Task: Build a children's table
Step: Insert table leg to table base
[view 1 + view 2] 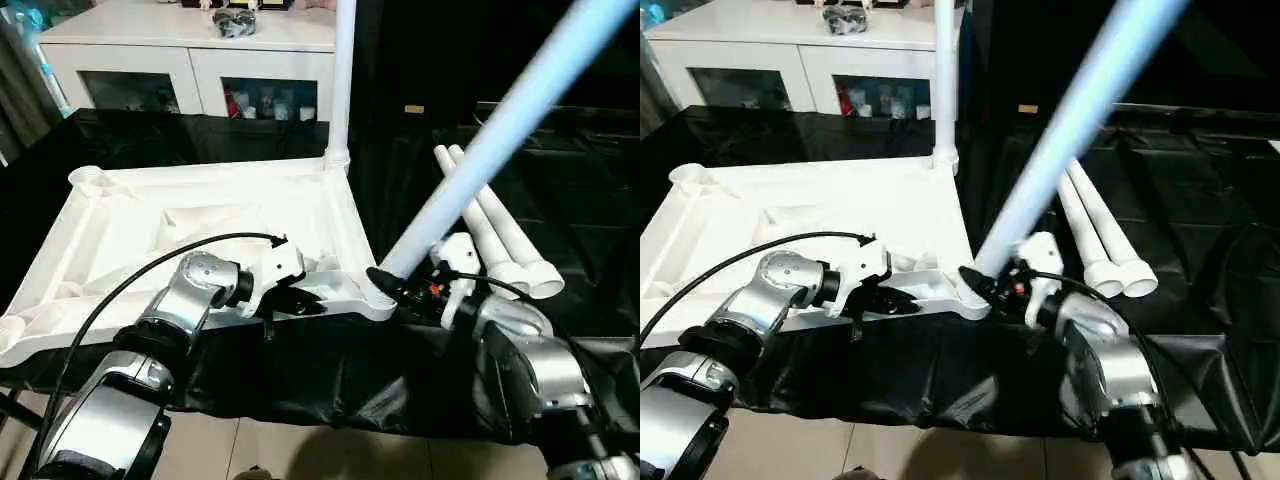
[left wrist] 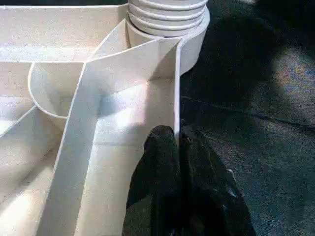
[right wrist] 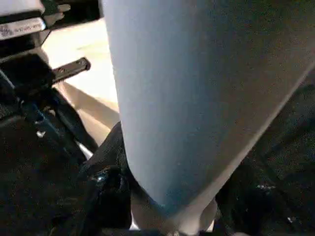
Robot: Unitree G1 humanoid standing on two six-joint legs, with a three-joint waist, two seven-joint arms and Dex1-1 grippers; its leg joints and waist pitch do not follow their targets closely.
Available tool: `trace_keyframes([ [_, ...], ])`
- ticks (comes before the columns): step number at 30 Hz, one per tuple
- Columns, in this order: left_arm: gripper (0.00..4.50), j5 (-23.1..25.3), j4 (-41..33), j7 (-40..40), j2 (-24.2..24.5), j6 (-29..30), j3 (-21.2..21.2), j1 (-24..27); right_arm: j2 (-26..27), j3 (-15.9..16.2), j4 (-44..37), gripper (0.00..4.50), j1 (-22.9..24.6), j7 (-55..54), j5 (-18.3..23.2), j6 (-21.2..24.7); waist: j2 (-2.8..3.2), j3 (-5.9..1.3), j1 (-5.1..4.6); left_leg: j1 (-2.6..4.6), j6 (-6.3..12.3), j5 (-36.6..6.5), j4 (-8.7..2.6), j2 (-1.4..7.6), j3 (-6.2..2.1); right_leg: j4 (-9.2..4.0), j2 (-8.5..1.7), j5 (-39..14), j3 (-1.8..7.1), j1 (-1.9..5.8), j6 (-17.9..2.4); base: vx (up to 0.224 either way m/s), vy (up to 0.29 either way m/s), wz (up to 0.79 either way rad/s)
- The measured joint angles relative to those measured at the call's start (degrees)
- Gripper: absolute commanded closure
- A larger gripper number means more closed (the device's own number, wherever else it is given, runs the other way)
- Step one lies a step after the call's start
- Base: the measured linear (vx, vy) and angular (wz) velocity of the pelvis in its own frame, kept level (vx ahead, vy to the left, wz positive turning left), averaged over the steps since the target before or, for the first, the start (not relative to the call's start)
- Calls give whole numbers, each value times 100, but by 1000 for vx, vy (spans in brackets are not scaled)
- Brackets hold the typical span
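The white table top lies upside down on black cloth, ribbed underside up. One white leg stands upright in the far right corner socket. A second leg leans up to the right, its lower end at the near right corner socket. My right gripper is shut on this leg just above the socket, and the leg looms large in the right wrist view. My left gripper is shut on the top's near rim, with its black fingers pinching the rim wall.
Two more white legs lie side by side on the black cloth right of the top. A white cabinet with glass doors stands behind. The covered table's front edge runs just below my wrists, with floor beneath.
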Motion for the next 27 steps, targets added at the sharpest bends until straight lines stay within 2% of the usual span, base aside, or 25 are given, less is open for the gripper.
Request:
trace_keyframes([
  [5,450,-1,-2,-42,41,-13,-6,8,-126,168,168,261,-255,226,-99,36,1,-1,-69,4,10,-6,-1,-2,0,-22,0,0,-2,19,0,0,0,0],
  [16,450,-24,-81,-243,150,-75,1,68,-236,333,455,261,-570,681,-191,63,4,-7,-84,11,7,-7,-26,0,0,-19,1,-2,-5,15,3,0,0,0],
  [27,450,0,-65,-363,231,-105,-49,18,-238,564,1011,261,-1050,1077,-374,-106,-48,-15,-160,8,6,-9,-26,0,1,-19,2,-3,-5,12,4,0,0,0],
])
